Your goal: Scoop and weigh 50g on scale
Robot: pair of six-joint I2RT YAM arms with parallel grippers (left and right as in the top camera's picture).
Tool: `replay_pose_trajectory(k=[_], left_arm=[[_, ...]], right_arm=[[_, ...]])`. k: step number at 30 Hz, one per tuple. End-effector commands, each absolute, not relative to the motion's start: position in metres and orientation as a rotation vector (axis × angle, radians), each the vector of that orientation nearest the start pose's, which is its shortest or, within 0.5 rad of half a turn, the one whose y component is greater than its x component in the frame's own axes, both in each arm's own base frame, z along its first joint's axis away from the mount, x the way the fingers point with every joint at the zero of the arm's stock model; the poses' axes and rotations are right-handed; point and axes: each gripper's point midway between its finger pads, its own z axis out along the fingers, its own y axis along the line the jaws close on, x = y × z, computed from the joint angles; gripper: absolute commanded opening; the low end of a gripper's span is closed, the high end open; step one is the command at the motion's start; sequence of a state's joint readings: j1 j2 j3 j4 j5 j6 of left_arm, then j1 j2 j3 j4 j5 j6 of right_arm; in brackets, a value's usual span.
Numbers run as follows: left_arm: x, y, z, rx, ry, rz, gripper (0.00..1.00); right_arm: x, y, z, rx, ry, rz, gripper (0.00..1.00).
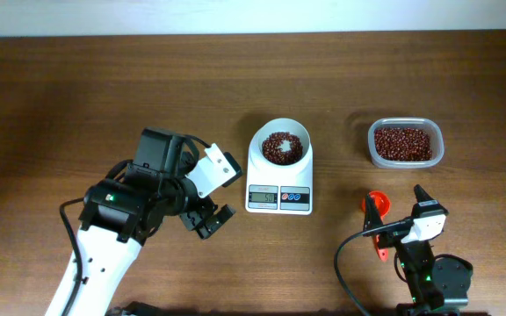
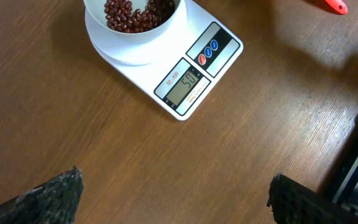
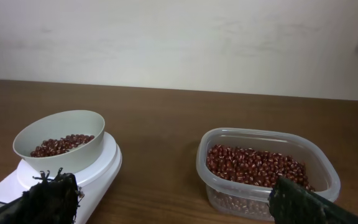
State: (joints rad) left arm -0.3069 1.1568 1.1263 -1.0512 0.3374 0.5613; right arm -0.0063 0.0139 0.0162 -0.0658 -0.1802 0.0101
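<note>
The white scale point(image 1: 279, 182) stands mid-table, and the round white bowl point(image 1: 284, 147) on it holds red beans. In the left wrist view the scale point(image 2: 160, 68) has a display point(image 2: 182, 84) that reads 50. My left gripper point(image 1: 220, 193) hovers open just left of the scale, nothing between its fingers point(image 2: 55, 196). An orange scoop point(image 1: 378, 224) lies on the table at the front right, with my right gripper point(image 1: 398, 206) open over it. The right wrist view faces the bowl point(image 3: 61, 140) and the scale point(image 3: 98, 174); the scoop is hidden there.
A clear plastic tub point(image 1: 405, 143) of red beans sits right of the scale, seen close in the right wrist view as the tub point(image 3: 266, 168). A pale wall runs behind the table's far edge. Bare wood point(image 2: 166, 155) lies under the left gripper.
</note>
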Motion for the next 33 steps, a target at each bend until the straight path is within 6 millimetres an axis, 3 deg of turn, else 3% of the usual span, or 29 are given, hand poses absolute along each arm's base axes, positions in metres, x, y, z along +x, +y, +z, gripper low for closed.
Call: replay_pose_trajectory(k=[1, 13, 33], left_arm=[[0.244, -0.137, 0.205, 1.205, 2.276, -0.355, 0.99], [0.244, -0.137, 0.205, 1.205, 2.276, -0.355, 0.99], [0.244, -0.137, 0.205, 1.205, 2.276, -0.355, 0.99]], right_arm=[[0.244, 0.028, 0.159, -0.125, 1.632, 0.139, 0.99], [0.244, 0.028, 0.158, -0.152, 1.632, 0.113, 0.99], [0.246, 0.012, 0.157, -0.083, 1.642, 0.049, 0.99]])
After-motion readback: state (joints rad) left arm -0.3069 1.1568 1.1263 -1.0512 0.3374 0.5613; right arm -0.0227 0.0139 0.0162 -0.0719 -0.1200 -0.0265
